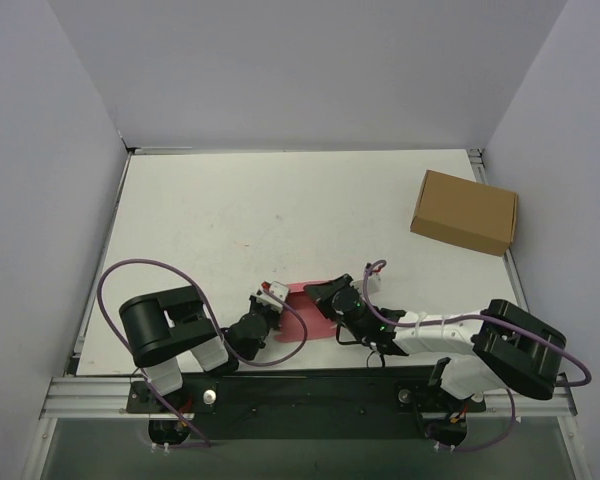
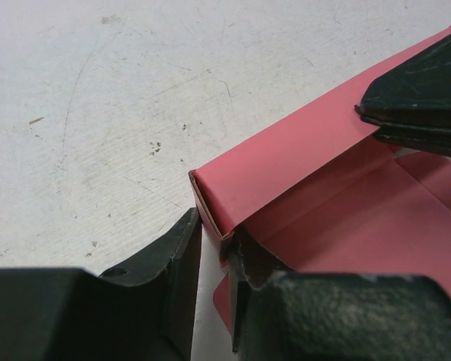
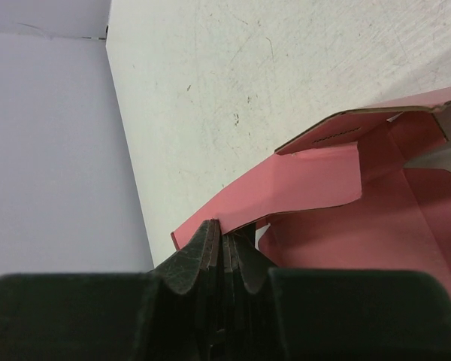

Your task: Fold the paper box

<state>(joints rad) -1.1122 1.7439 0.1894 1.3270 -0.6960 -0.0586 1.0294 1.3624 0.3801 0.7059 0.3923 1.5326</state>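
The paper box [image 1: 302,312], a small sheet of thin pink-red card, die-cut with flaps and partly folded, lies at the near edge of the white, scuffed table [image 1: 280,210], about midway between left and right and right in front of my two bases. One long wall of it is folded up and doubled over, and further flaps stand bent at its right end, as my right wrist view shows [image 3: 338,210]. My left gripper [image 1: 271,297] meets the left end of that raised wall: in my left wrist view the folded corner of the card [image 2: 316,195] sits in the slim gap between my fingers, which are drawn in narrow on both sides of it [image 2: 215,242], though I cannot tell whether they truly pinch it or only frame it. My right gripper [image 1: 328,292] is clamped tight on the card further right, its fingers pressed together on the edge of a flap [image 3: 222,239], and its black tips [image 2: 417,105] cover part of the wall from my left camera. A closed brown cardboard box [image 1: 465,212] sits well apart at the far right of the table. Purple cables [image 1: 145,266] loop over both arms, and plain pale walls [image 1: 40,180] close in the left, far and right sides.
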